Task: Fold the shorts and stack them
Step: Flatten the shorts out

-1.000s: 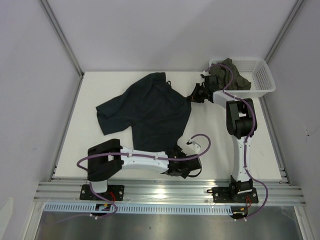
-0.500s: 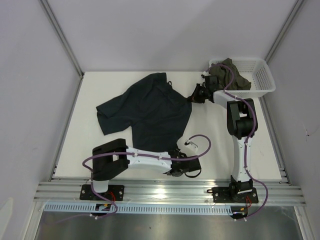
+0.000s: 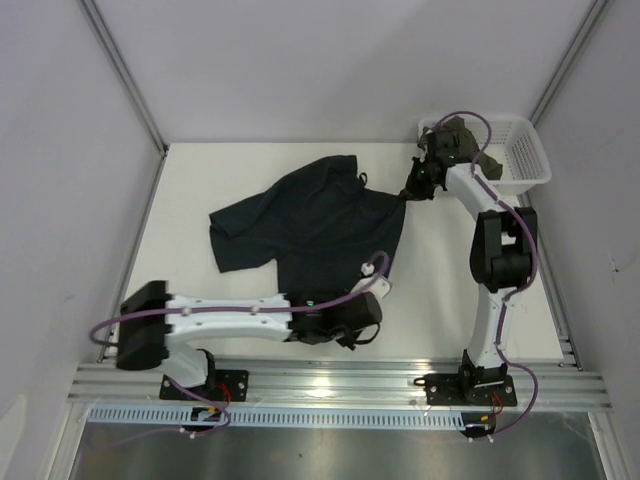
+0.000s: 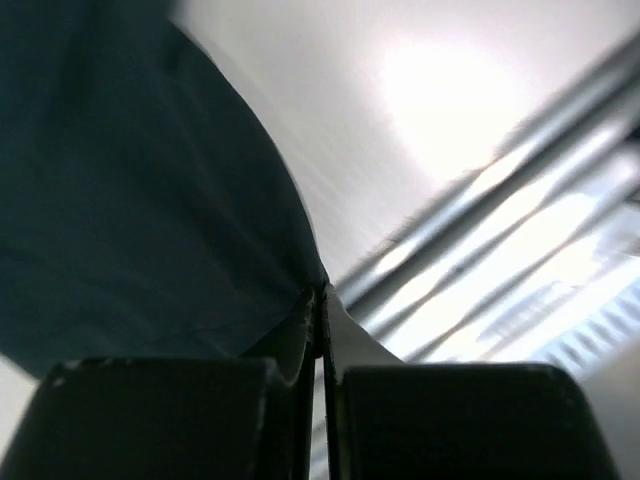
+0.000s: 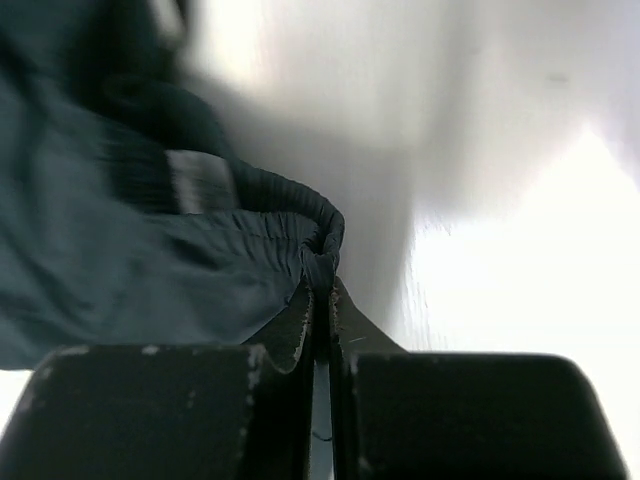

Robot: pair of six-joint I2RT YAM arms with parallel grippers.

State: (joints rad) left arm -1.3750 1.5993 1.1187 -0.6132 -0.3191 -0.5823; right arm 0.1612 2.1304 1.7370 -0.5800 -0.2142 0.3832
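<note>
On tabletop (image 3: 180, 200) centre, shorts (image 3: 310, 225) lie spread, rumpled. My left tool (image 4: 322, 300) clenched on near hem, my right tool (image 5: 322, 288) clenched on waistband. Step, I judge: flattening before fold. Next: pull corners apart evenly.

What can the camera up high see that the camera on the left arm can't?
Only the top view shows the whole shorts spread out, the white basket with crumpled cloth in it, and the right end effector pinching the shorts' far right edge. Only the left wrist view shows, close up, the left end effector shut tight on a fold at the fabric's edge. Both show the shorts, the left end effector and the white table.
</note>
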